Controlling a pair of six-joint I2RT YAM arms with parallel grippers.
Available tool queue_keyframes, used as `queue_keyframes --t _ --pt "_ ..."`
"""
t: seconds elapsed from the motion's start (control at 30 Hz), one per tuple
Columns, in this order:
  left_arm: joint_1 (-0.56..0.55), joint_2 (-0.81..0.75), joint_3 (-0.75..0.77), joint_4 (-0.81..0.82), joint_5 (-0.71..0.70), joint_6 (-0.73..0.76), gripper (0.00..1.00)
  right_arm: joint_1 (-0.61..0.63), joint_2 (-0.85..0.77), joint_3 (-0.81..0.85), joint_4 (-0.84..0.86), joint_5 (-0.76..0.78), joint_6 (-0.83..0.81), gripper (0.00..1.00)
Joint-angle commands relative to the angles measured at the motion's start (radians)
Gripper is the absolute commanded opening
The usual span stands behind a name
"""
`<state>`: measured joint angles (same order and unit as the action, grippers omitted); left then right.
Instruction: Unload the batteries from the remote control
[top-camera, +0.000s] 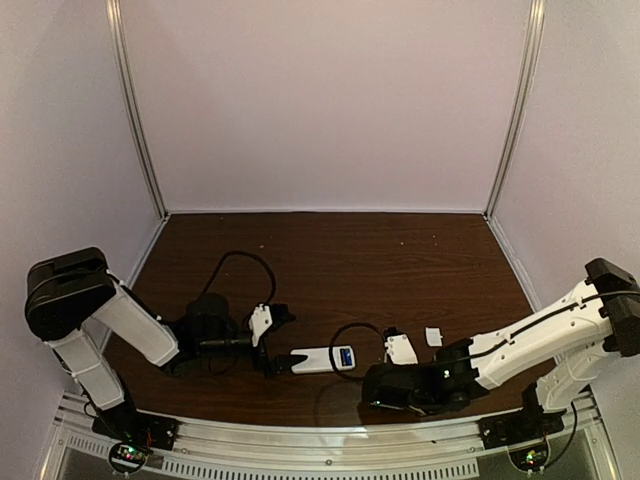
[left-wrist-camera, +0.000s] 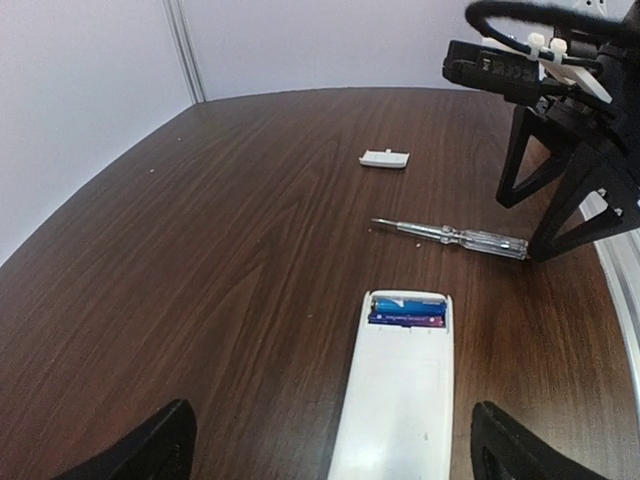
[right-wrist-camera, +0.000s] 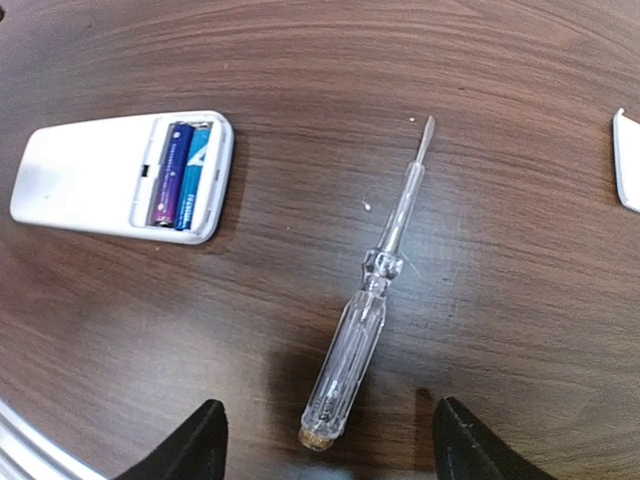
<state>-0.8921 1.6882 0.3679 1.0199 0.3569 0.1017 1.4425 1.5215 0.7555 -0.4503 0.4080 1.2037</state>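
Two batteries (right-wrist-camera: 180, 178) lie in the remote control (right-wrist-camera: 85, 180) on the table (right-wrist-camera: 300, 100); left gripper (left-wrist-camera: 330, 420) and right gripper (right-wrist-camera: 330, 415) gape empty, and the round screwdriver (right-wrist-camera: 375, 290) could roll from a closing pinch.

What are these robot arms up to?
They are taking the batteries out of a remote. Its cover lies off on the table, and both batteries sit in the open compartment. The left gripper hovers open at the remote's end; the right gripper hangs open over a screwdriver. Neither holds anything.
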Motion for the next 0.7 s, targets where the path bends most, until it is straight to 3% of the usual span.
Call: queue_keyframes --t 0.0,0.27,0.4,0.67 --pt "-0.004 -0.024 -0.028 0.030 -0.042 -0.018 0.97 0.009 0.080 0.051 -0.033 0.042 0.040 0.65" --pt "-0.004 -0.036 -0.047 0.041 -0.042 -0.022 0.98 0.013 0.179 0.094 -0.072 0.044 0.067 0.40" --pt "-0.004 -0.046 -0.056 0.048 -0.035 -0.026 0.97 0.016 0.173 0.080 -0.096 0.049 0.097 0.34" --pt "-0.004 -0.054 -0.068 0.063 -0.024 -0.037 0.97 0.020 0.138 0.033 -0.081 0.045 0.102 0.07"
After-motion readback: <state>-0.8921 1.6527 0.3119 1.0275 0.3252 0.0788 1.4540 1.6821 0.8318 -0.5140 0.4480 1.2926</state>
